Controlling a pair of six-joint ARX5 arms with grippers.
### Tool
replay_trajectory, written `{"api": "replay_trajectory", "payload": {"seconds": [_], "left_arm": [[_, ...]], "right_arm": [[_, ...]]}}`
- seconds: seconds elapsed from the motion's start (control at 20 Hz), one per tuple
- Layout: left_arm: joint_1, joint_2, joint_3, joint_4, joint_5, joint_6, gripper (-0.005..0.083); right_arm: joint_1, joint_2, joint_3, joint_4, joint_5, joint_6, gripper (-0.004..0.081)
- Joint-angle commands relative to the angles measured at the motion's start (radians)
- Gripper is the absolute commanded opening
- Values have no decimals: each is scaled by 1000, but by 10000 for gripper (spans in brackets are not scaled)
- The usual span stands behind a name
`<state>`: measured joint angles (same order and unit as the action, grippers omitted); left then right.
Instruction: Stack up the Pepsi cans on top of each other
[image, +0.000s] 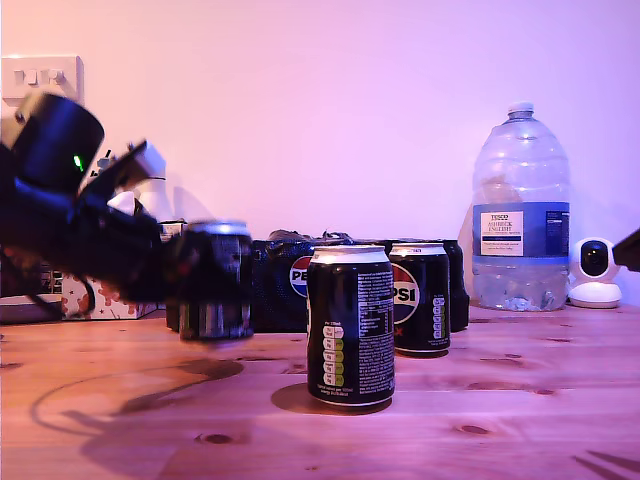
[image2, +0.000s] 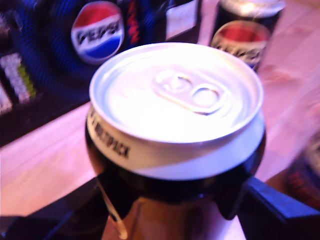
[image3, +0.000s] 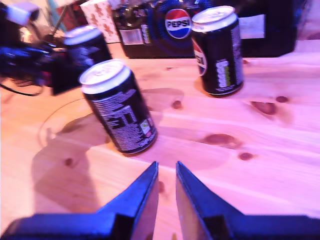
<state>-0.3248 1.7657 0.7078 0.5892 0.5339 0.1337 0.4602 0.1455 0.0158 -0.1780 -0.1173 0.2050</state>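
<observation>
Nearest in the exterior view, one Pepsi can (image: 350, 325) stands upright on the wooden table (image: 500, 410), just right of frame centre and apart from the others. A second Pepsi can (image: 419, 297) stands upright behind it, slightly toward the exterior view's right, close in front of the black Pepsi multipack (image: 290, 280).

At centre left of the exterior view, a third Pepsi can (image: 214, 280) is held clear of the tabletop, its shadow on the wood below. My first gripper (image2: 175, 200) is clamped on this can's body, one finger on each side below the silver rim; the can is blurred, so its exact tilt cannot be confirmed.

My second gripper (image3: 166, 195) hangs over bare table short of the nearest can, fingers drawn almost together with a narrow gap, gripping nothing.

Against the wall, in the right of the exterior view, stand a large water bottle (image: 520, 215) and a small white camera (image: 595, 272).
</observation>
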Motion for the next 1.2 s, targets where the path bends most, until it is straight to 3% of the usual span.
{"api": "replay_trajectory", "payload": {"seconds": [0.0,0.35,0.6,0.75,0.9,1.05,1.15], "left_arm": [[-6,-95,3,1,24,-2,409],[-39,-251,3,-134,38,-2,409],[-64,-319,3,-200,37,-2,409],[-64,-329,3,-209,38,-3,409],[-64,-343,3,-223,38,-2,409],[-64,-361,3,-229,39,-2,409],[-64,-373,3,-235,39,-2,409]], "right_arm": [[4,11,-8,12,23,-14,91],[4,83,-8,159,132,-72,157],[4,224,-8,352,127,-96,493],[4,240,-8,425,128,-54,492],[4,244,-8,396,155,-53,492],[3,244,-8,402,159,30,492],[3,251,-8,404,192,10,497]]}}
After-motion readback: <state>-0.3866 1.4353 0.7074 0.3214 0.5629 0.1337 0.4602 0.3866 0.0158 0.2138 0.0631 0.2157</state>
